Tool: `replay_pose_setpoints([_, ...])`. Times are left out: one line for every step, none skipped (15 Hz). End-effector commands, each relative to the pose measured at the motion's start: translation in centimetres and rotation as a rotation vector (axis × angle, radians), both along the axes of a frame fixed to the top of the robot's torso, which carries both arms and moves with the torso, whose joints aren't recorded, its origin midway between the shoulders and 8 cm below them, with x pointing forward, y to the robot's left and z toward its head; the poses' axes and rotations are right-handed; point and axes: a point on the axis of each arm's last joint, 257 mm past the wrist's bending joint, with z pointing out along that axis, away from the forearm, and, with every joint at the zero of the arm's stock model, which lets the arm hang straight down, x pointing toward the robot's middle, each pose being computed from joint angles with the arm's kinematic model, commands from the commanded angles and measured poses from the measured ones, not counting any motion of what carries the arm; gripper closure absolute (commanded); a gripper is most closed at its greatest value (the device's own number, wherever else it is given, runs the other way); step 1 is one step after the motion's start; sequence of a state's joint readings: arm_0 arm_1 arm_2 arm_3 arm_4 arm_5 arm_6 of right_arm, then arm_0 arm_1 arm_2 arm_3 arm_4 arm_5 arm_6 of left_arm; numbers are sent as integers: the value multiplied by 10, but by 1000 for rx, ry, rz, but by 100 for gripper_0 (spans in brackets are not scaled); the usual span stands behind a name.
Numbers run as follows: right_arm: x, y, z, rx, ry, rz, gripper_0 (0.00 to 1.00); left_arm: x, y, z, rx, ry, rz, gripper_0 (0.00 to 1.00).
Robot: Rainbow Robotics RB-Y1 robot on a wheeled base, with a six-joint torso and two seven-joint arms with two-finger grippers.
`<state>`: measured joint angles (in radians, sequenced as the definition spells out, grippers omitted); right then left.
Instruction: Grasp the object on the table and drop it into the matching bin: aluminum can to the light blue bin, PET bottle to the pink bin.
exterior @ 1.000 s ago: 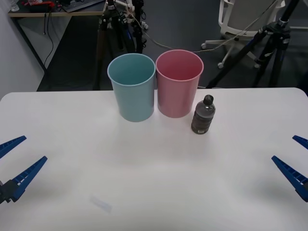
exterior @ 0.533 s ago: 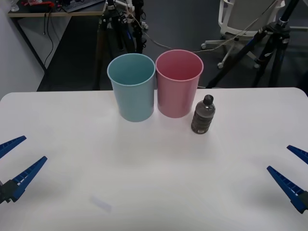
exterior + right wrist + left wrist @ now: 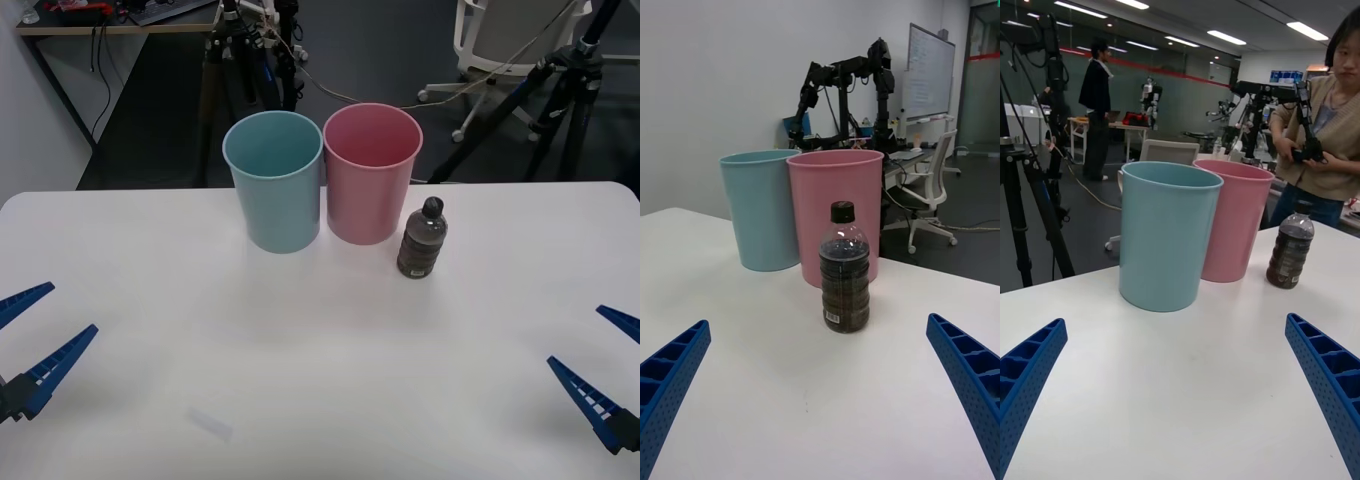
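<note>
Jaws wide on both: right gripper faces the PET bottle beside the pink bin, left gripper parked; approach pending, reach forward next.

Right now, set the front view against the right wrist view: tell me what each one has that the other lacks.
Front view alone: the left gripper, open at the table's left edge, tripod legs on the floor behind, and a top-down look into both bins' mouths.

Right wrist view alone: a whiteboard on the far wall, black robot arms behind the bins, and the bottle's side with its cap against the pink bin.

Both: the bottle upright beside the pink bin, the blue bin next to it, and the open right gripper.
</note>
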<state>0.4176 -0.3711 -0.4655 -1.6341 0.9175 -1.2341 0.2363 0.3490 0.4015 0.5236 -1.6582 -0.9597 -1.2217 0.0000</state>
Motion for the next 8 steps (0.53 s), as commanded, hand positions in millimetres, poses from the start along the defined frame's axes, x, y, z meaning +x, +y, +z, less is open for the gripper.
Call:
replay_pose_setpoints([0,0,-2,-18,-9,-5,0,0,0,0,0,0,0,0])
replay_pose_setpoints([2,-2,-4,-22,-10,-18,0,0,0,0,0,0,0,0])
replay_pose_setpoints([4,-2,-7,-22,-4,-24,0,0,0,0,0,0,0,0])
replay_pose_setpoints([9,-1,-10,-22,3,-36,0,0,0,0,0,0,0,0])
replay_pose_setpoints([18,5,-15,-33,10,-42,0,0,0,0,0,0,0,0])
replay_pose_setpoints([24,11,-20,-27,23,-45,0,0,0,0,0,0,0,0])
replay_pose_setpoints([32,21,-25,-16,35,-46,0,0,0,0,0,0,0,0])
replay_pose_setpoints([37,27,-27,-18,38,-42,0,0,0,0,0,0,0,0])
